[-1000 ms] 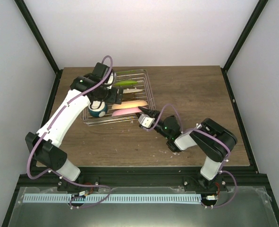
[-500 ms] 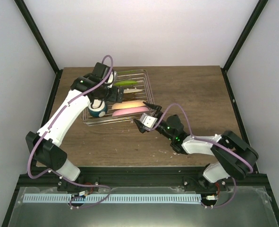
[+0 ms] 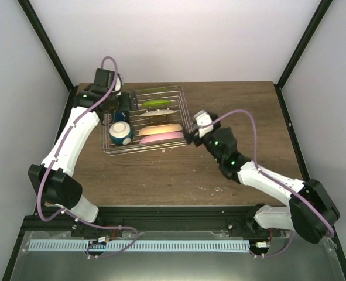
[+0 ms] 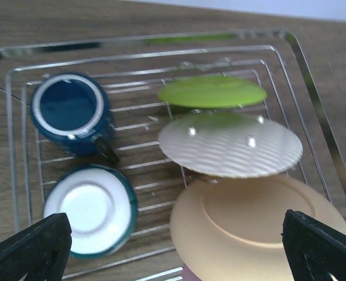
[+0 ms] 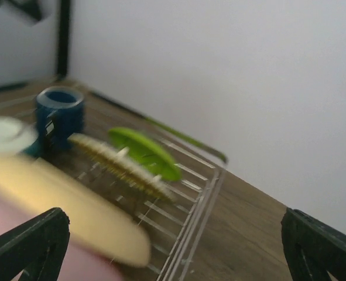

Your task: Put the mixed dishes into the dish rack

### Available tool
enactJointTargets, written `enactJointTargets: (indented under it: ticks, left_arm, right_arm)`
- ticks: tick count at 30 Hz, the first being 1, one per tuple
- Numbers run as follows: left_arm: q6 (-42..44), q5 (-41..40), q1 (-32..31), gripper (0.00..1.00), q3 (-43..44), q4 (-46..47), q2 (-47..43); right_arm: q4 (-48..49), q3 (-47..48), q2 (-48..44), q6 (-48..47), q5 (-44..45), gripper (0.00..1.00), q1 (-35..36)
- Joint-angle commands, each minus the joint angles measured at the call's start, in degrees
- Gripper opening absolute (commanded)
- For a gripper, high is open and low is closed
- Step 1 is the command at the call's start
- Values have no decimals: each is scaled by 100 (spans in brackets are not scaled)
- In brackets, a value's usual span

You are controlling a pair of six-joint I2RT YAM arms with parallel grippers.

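The dish rack [image 3: 186, 111] holds all the dishes. A dark blue mug [image 4: 72, 112] stands upright and a teal bowl [image 3: 121, 132] sits upside down at its left. A lime-green plate [image 3: 157, 103], a pale ribbed plate [image 3: 158, 112], a cream plate [image 3: 159, 127] and a salmon-pink plate [image 3: 161, 137] stand on edge in a row. My left gripper [image 3: 122, 104] hovers open above the rack's far left, over the mug. My right gripper [image 3: 191, 136] is open just outside the rack's right rim [image 5: 202, 205], empty, with the plates [image 5: 143, 153] in front of it.
The rack sits at the back left of the brown wooden table [image 3: 243, 117]. White walls and black frame posts enclose the table on three sides.
My right gripper opened, let go of the pink plate and swung to the rack's right rim. My left arm drew back to the rack's far left corner.
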Motion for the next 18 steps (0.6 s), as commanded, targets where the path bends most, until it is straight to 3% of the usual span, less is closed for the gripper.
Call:
enactJointTargets:
  ticks: [1,6,11,15,18]
  left_arm:
    - [-239,136,556,100,123,504,-145]
    - [-354,4,1088,100,216,519,44]
    - [-379,-528,1216,100,296,448,238]
    - [-412,-858,1216,100,434,357,376]
    - [-410,-1011,1221,100,512,383,423]
  right_arm:
    - [-1057,929,-108,1816,524,100,-758]
    - [-3033,2316,785,3020,417,100,-2003]
    - [-4575,3694,1936,3833,-55,100,-3089]
    - [-4827,4050,2263,4143,-235,100,-3662]
    - [-4663,4176,2287,3764,96,100,-3753]
